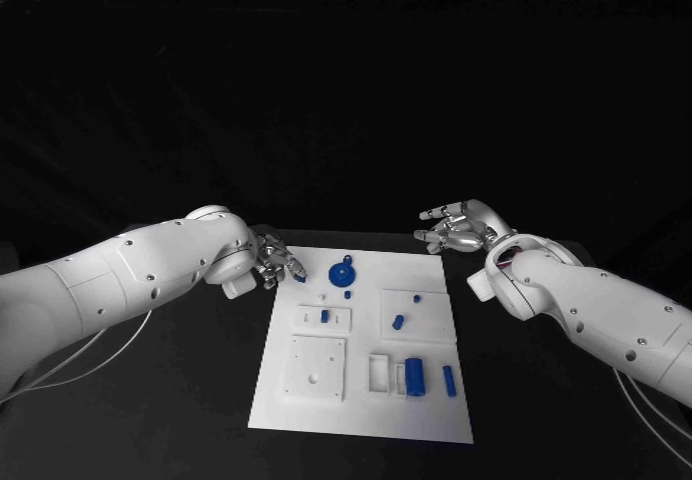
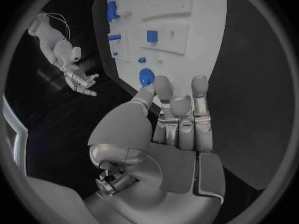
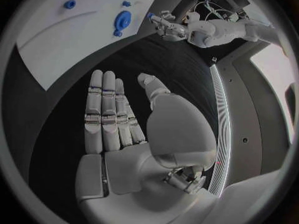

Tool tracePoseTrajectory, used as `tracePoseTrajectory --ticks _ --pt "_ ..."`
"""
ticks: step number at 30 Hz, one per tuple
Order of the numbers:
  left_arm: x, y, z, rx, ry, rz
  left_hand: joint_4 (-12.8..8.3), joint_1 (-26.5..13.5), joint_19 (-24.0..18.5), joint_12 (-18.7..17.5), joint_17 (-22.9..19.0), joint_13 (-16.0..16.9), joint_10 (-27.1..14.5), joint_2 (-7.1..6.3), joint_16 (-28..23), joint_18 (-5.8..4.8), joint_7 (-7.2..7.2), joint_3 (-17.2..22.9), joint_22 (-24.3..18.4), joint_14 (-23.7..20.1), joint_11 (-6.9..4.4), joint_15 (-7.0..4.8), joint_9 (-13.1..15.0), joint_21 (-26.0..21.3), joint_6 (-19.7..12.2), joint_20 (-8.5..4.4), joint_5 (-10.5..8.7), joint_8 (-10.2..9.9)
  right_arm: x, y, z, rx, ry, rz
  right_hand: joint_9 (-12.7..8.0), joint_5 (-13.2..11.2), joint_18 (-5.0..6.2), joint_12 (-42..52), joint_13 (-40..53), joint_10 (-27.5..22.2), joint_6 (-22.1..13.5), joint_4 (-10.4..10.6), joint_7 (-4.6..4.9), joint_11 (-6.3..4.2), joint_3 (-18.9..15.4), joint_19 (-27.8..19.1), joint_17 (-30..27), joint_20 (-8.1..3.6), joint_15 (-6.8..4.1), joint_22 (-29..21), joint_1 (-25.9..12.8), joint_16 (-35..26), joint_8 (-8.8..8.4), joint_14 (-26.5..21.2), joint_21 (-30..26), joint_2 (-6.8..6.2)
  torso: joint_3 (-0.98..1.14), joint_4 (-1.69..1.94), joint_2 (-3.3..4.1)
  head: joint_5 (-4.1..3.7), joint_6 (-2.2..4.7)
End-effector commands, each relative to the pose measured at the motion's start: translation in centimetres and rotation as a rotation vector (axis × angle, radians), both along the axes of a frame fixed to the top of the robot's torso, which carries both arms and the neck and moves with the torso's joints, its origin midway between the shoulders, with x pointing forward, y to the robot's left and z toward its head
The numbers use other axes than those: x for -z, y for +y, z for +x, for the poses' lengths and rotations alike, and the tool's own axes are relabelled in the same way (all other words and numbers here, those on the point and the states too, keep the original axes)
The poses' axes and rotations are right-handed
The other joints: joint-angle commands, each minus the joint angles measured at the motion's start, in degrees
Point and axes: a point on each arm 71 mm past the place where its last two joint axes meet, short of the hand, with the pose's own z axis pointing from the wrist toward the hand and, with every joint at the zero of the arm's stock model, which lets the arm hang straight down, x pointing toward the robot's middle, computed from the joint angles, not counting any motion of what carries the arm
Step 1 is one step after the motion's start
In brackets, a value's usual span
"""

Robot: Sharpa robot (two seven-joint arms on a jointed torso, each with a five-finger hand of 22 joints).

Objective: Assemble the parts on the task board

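Observation:
The white task board lies in the middle of the black table. On it are a round blue part near the far edge, small blue pieces in the middle, and longer blue pieces near the front right. My left hand hovers at the board's far left corner and pinches a small blue part at its fingertips. The right wrist view shows that hand with the blue part. My right hand is off the board's far right corner, fingers straight and apart, holding nothing.
Raised white blocks stand on the board: a square one at the front left, a slotted one beside it, and a smaller one with a blue piece. Black table surrounds the board on all sides.

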Motion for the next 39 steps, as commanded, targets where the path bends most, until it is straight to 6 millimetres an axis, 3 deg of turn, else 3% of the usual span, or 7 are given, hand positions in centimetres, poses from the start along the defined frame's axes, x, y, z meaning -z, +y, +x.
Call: tracePoseTrajectory --ticks 1,4,5,8,21,39 --pt "-0.2 0.0 -0.8 -0.08 -0.023 -0.027 -2.3 -0.5 0.3 0.4 0.5 -0.4 2.1 -0.03 0.1 1.07 -3.75 2.8 1.2 0.5 -0.96 -0.1 4.4 0.4 4.1 0.12 0.35 0.1 0.0 -0.1 0.0 -0.009 0.001 0.003 0.1 0.2 -0.41 -0.3 -0.1 -0.3 0.3 0.3 0.13 0.29 0.0 -0.2 0.0 0.04 0.33 -0.1 -0.5 -0.3 0.0 -0.2 0.2 -0.15 0.05 0.48 -0.44 -0.2 -0.32" --pt "-0.1 0.1 -1.7 -0.081 -0.025 -0.028 -2.3 -0.8 0.2 0.9 1.4 -1.0 2.1 -0.3 0.4 1.1 -3.92 2.9 1.2 0.8 -1.05 -0.13 4.7 0.7 4.5 0.14 0.83 0.2 0.0 -0.2 0.0 -0.005 0.001 0.002 0.1 0.2 -0.42 -0.4 -0.1 -0.3 0.3 0.3 0.14 0.31 0.0 -0.2 -0.1 0.05 0.35 -0.1 -0.5 -0.3 0.0 -0.2 0.3 -0.15 0.1 0.56 -0.58 -0.25 -0.55" --pt "0.0 0.0 -2.0 -0.079 -0.025 -0.029 -2.3 -1.2 0.3 0.8 1.1 -0.8 2.0 -0.87 0.0 1.06 -4.48 2.7 1.1 0.8 -1.45 -0.34 5.7 0.8 5.9 0.04 2.0 0.8 0.0 -0.3 0.0 -0.004 0.001 0.002 0.1 0.2 -0.42 -0.4 -0.1 -0.3 0.3 0.3 0.14 0.32 0.0 -0.2 -0.1 0.06 0.35 -0.2 -0.4 -0.3 0.01 -0.2 0.3 -0.16 0.11 0.57 -0.61 -0.22 -0.58" --pt "0.3 -0.2 -3.1 -0.066 -0.026 -0.024 -2.1 -1.5 0.2 0.3 1.6 0.5 2.0 -1.24 -0.5 0.84 -4.54 3.6 1.1 1.0 -1.52 -0.46 8.9 1.0 5.8 -0.22 2.24 0.1 0.1 -0.5 0.1 0.0 0.001 0.002 0.1 0.2 -0.44 -0.5 -0.1 -0.5 0.3 0.3 0.15 0.38 -0.1 -0.4 -0.2 0.11 0.42 -0.3 -0.4 -0.4 0.0 -0.4 0.2 -0.19 0.12 0.64 -0.73 -0.2 -0.74" --pt "2.4 -1.5 -5.0 -0.027 -0.05 0.036 -1.7 -2.1 0.4 0.2 2.8 1.5 2.0 -2.08 -0.4 0.88 -4.99 4.4 1.1 1.5 -1.82 -0.68 12.1 1.6 6.7 -0.31 3.66 0.2 0.2 -0.5 0.1 -0.001 0.003 0.005 0.1 0.3 -0.42 -0.6 -0.1 -0.6 0.2 0.4 0.19 0.44 -0.1 -0.6 -0.3 0.2 0.49 -0.5 -0.4 -0.4 0.0 -0.6 0.2 -0.2 0.12 0.61 -0.64 -0.01 -1.04" --pt "4.2 -3.2 -5.7 0.039 -0.082 0.093 -1.7 -2.1 0.4 0.3 3.0 1.7 2.0 -2.12 -0.4 0.91 -5.03 4.6 1.1 1.6 -1.86 -0.69 12.3 1.7 6.8 -0.33 3.92 0.2 0.2 -0.5 0.1 -0.003 0.004 0.006 0.1 0.3 -0.4 -0.7 -0.1 -0.6 0.2 0.5 0.2 0.46 -0.1 -0.6 -0.4 0.24 0.52 -0.6 -0.4 -0.4 0.0 -0.6 0.2 -0.2 0.08 0.66 -0.63 -0.14 -1.58"
